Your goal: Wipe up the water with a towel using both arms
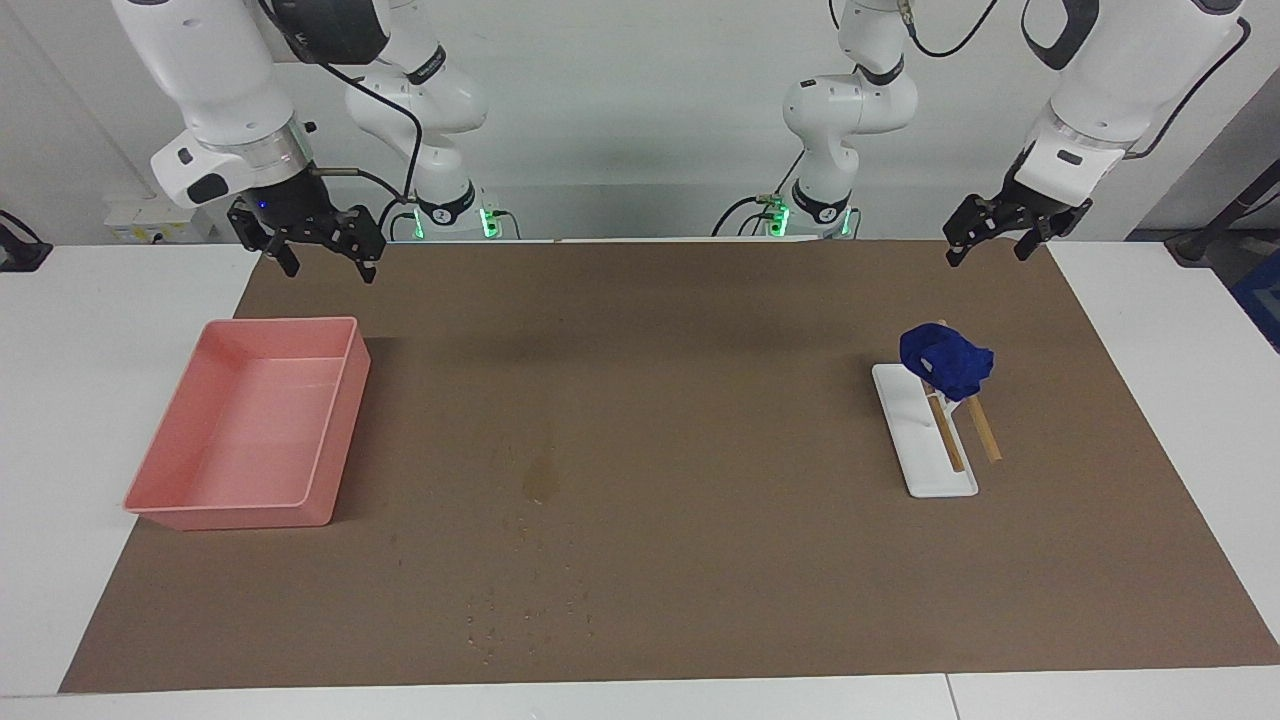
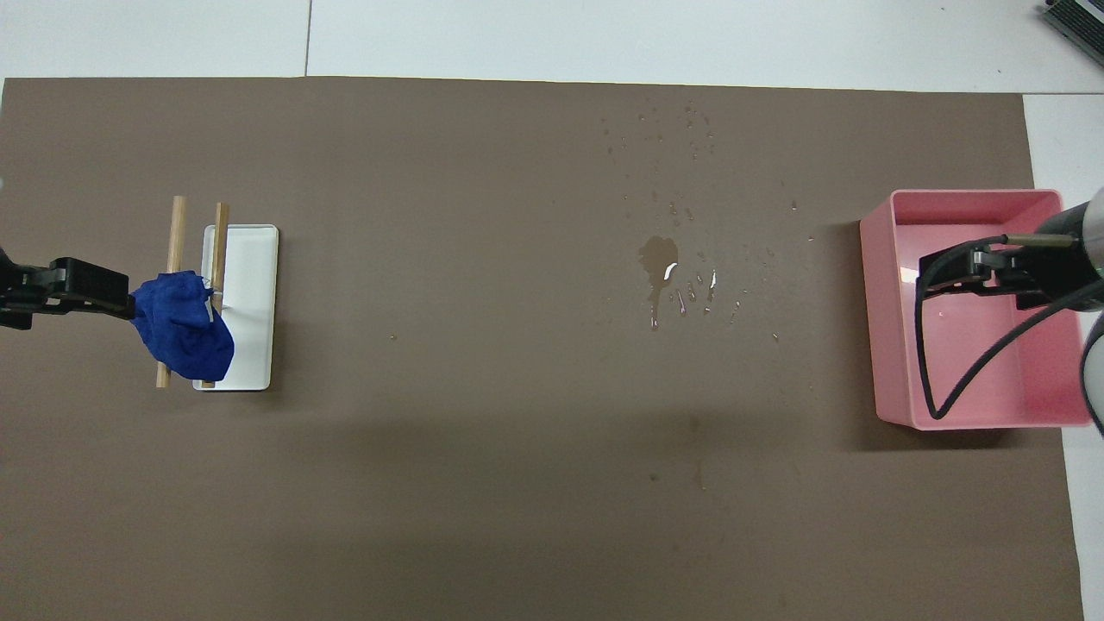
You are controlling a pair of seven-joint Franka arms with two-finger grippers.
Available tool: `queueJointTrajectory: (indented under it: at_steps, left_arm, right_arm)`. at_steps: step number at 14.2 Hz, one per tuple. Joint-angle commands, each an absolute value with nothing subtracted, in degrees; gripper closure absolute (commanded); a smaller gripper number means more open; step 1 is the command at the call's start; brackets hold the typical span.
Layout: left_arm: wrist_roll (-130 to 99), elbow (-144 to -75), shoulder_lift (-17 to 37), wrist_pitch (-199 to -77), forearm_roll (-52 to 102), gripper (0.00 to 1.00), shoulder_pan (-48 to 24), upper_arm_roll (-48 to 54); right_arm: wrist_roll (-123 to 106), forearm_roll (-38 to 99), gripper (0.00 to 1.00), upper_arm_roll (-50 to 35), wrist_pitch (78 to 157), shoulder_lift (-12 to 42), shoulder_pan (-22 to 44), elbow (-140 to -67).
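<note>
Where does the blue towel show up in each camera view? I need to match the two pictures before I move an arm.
Facing view: the small royal-blue fabric towel sits bunched on the wooden rods of the white rack, at that picture's right side.
Overhead view: the same towel is at the picture's left edge, on the rack.
Shared landmark: the pink plastic tray at the right arm's end.

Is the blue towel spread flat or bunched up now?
Bunched up. The towel is a crumpled lump hanging on the wooden bars of the white rack, with no flat, spread part visible.
</note>
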State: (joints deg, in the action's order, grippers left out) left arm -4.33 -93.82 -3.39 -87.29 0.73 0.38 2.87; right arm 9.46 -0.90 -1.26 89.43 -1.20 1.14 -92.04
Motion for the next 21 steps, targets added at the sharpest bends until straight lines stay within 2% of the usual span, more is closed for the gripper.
queueJointTrajectory:
  at_steps: [1, 12, 16, 21]
  left_arm:
    - [-3.7, -94.8, -4.0, -88.5, 0.0, 0.00, -0.2, 2.5]
    - [-8.2, -95.5, -4.9, -87.4, 0.0, 0.00, 1.0, 2.5]
    - [-12.1, -101.8, -7.3, -94.2, -0.4, 0.00, 1.6, 2.4]
    - [-11.6, -114.5, -11.1, -110.4, -0.5, 0.00, 6.1, 2.4]
  right_arm:
    - [8.0, -1.2, 0.00, -1.4, 89.2, -2.0, 0.4, -92.6]
    - [7.7, -0.8, 0.00, -1.3, 89.7, -2.8, 0.7, -93.7]
    - [7.6, -1.1, 0.00, -1.3, 89.1, -2.8, 0.6, -93.7]
    - [8.2, -1.1, 0.00, -1.3, 89.2, -2.8, 0.7, -93.7]
